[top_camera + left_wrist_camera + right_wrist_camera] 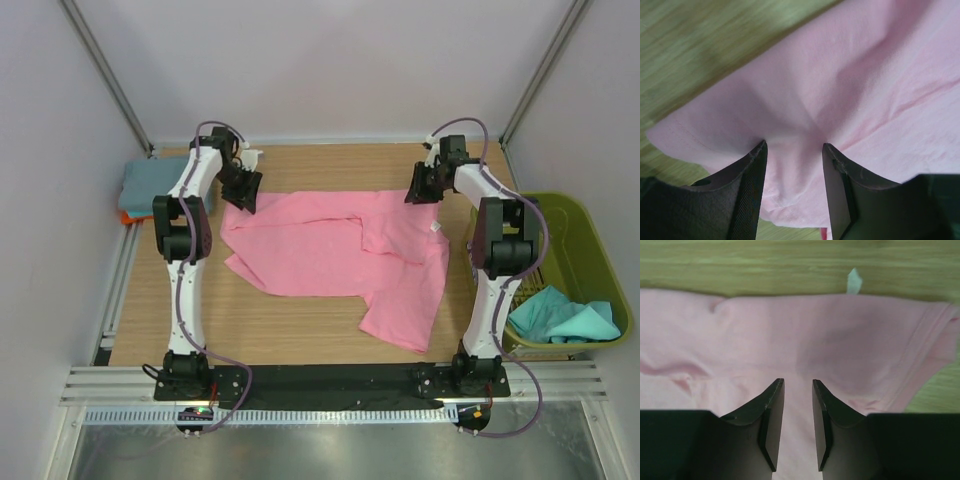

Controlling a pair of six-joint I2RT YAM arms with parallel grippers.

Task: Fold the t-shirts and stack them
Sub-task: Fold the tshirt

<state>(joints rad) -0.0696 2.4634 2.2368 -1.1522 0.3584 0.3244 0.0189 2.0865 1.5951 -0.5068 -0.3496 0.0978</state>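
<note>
A bright pink t-shirt (320, 250) lies spread on the wooden table, with one part folded over near its right side. My left gripper (245, 192) is at its far left corner. In the left wrist view the gripper (794, 145) is open, with a bunched edge of the pink shirt (850, 75) between its fingers. My right gripper (421, 186) is at the far right corner. In the right wrist view it (798, 381) is narrowly open over the flat pink shirt (805, 330). A teal shirt (560, 318) lies in the basket. Folded grey-blue (150, 178) and orange (126, 215) shirts lie at the far left.
The olive-green plastic basket (580, 215) stands off the table's right edge, beside the right arm. A small white label (854, 281) sticks out from the shirt's far hem. Bare wood (300, 340) shows in front of the shirt. Walls close in the back and sides.
</note>
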